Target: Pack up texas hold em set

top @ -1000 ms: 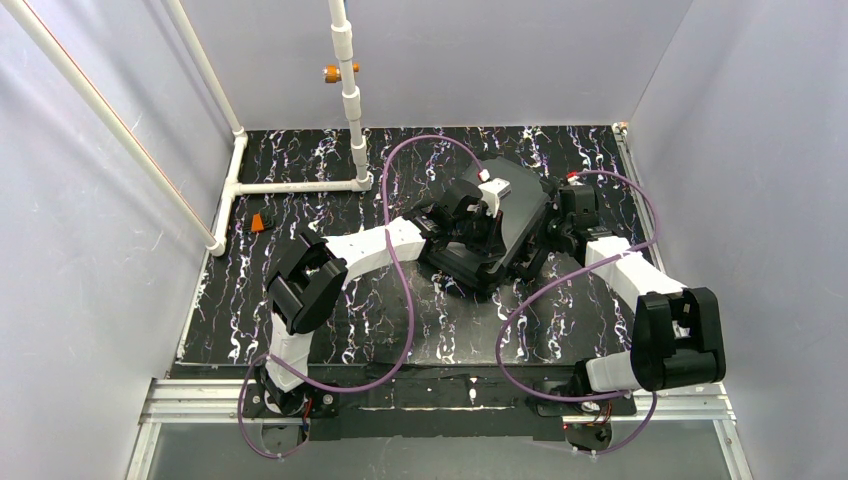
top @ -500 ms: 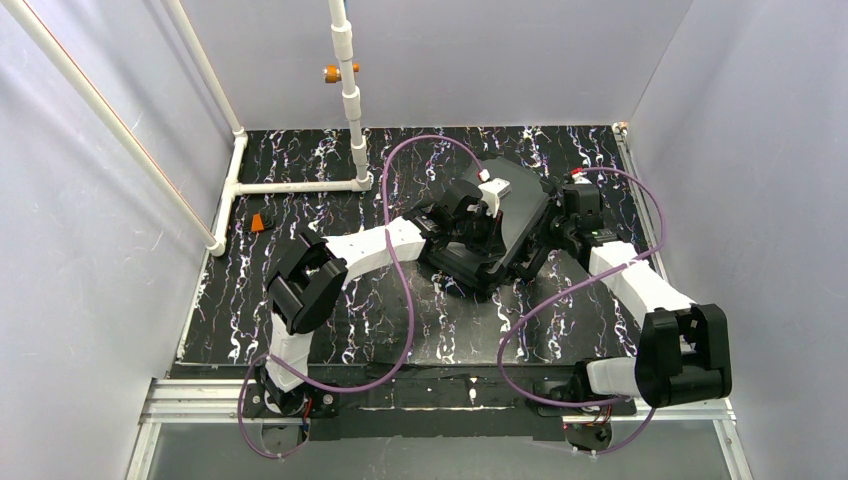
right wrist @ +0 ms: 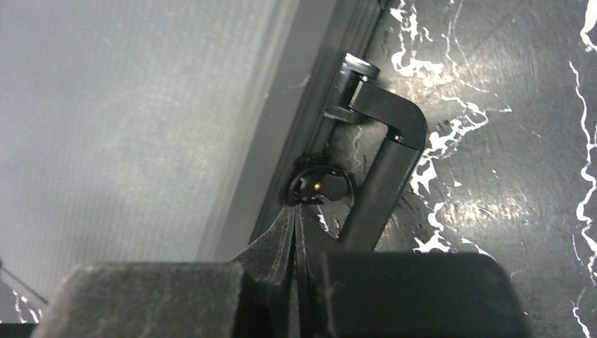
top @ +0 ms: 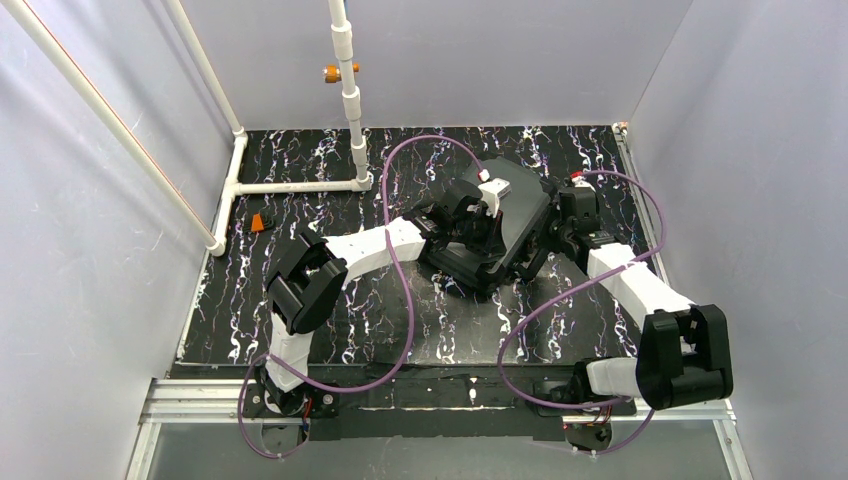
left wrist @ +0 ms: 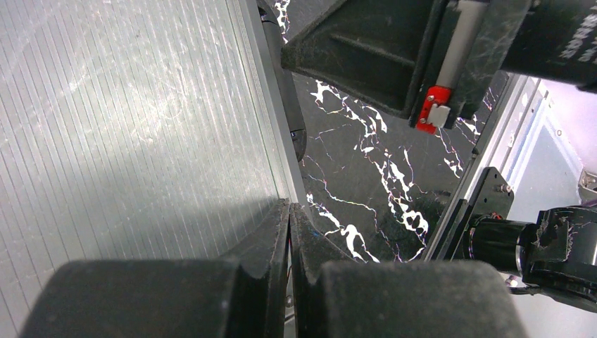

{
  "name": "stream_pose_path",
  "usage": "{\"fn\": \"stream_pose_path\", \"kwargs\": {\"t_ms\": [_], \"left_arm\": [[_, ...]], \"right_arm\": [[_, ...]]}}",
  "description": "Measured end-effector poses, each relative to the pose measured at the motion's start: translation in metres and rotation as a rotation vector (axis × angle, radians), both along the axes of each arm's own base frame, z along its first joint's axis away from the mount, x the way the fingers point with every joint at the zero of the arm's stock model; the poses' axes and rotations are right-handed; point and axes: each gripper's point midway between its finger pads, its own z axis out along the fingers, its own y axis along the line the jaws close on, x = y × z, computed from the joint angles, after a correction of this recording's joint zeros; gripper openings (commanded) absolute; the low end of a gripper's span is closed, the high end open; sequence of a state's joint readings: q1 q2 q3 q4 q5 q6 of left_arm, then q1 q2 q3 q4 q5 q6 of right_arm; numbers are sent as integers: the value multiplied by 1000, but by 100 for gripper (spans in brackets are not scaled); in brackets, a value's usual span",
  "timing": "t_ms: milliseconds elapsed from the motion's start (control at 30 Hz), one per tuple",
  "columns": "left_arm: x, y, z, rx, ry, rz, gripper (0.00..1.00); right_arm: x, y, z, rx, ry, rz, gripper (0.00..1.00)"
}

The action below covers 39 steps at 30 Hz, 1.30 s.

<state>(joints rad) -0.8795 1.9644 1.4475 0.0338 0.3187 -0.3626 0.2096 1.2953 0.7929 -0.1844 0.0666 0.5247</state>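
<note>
The black case (top: 522, 212) lies closed in the middle of the mat, tilted, with both grippers against it. In the left wrist view its ribbed silvery lid (left wrist: 127, 127) fills the left side. My left gripper (left wrist: 289, 206) is shut with its tips at the lid's rim; in the top view it (top: 487, 232) is over the case's near left part. My right gripper (right wrist: 296, 209) is shut, and its tips touch a small round black latch (right wrist: 315, 186) beside the case's handle (right wrist: 386, 158). In the top view it (top: 555, 236) is at the case's right edge. Chips, dice, card box and discs are hidden.
A small orange object (top: 258, 222) lies on the mat at the far left. A white pipe frame (top: 300, 186) with an upright post (top: 350, 95) stands at the back left. Grey walls enclose the mat on three sides. The right arm's wrist (left wrist: 429, 116) shows in the left wrist view.
The right arm's elbow has swung right and toward the near edge, its gripper staying at the case. The left arm and the case have not moved.
</note>
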Motion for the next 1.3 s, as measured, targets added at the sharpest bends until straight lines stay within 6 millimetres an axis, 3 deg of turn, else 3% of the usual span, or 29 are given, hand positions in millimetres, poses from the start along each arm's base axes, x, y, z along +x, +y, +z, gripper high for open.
{"fn": "stream_pose_path", "kwargs": {"t_ms": [200,633,1300], "left_arm": [[0,0,0,0,0,0,0],[0,0,0,0,0,0,0],[0,0,0,2,0,-2,0]], "right_arm": [[-8,-7,-15,-27,44,-27,1],[-15,-9,-59,-49,160,-29,1],[5,-16,-66,-21,123,-41,1]]}}
